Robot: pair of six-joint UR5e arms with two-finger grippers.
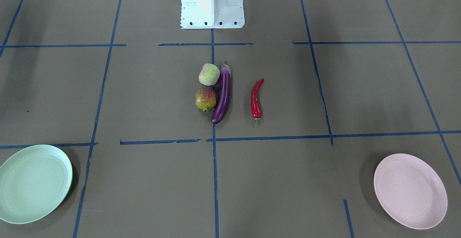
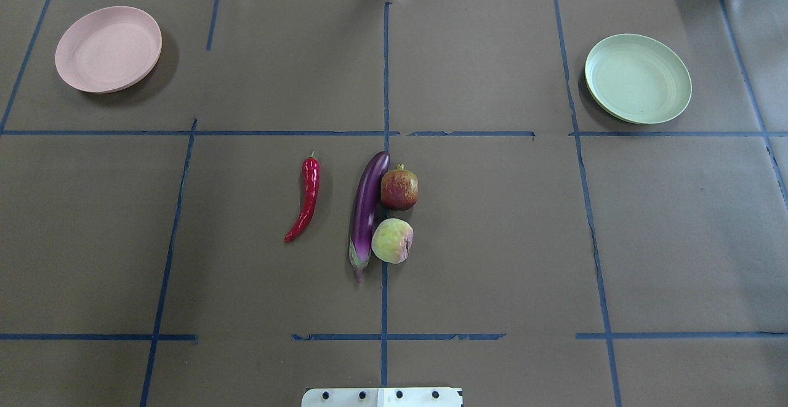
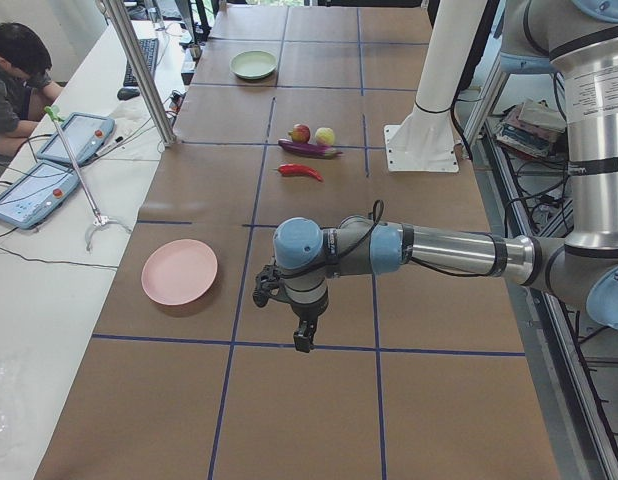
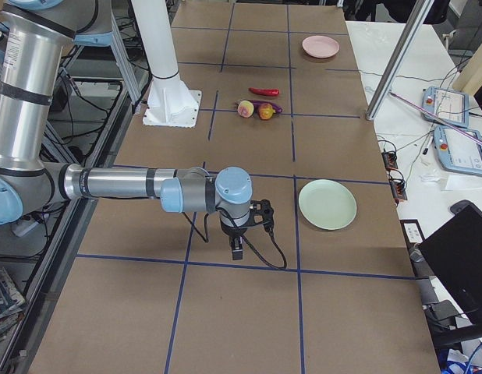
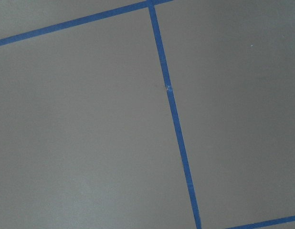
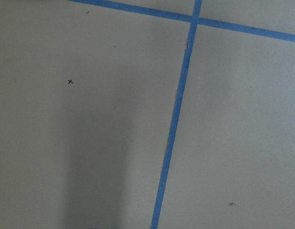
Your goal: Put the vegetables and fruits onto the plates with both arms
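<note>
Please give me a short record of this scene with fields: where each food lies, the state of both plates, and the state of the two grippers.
eggplant: centre of table
round fruits: peach-like fruit and red-blushed fruit, close against eggplant, on robot's right of it
chili pepper: alone, apart, on robot's left of eggplant
pink plate: far left, empty
green plate: far right, empty
left gripper: above bare table; open or shut unclear
right gripper: same

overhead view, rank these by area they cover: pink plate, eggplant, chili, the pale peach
1. pink plate
2. eggplant, longer than the plate is wide, but slim
3. chili and peach: too close to rank; the chili is longer, the peach rounder
</note>
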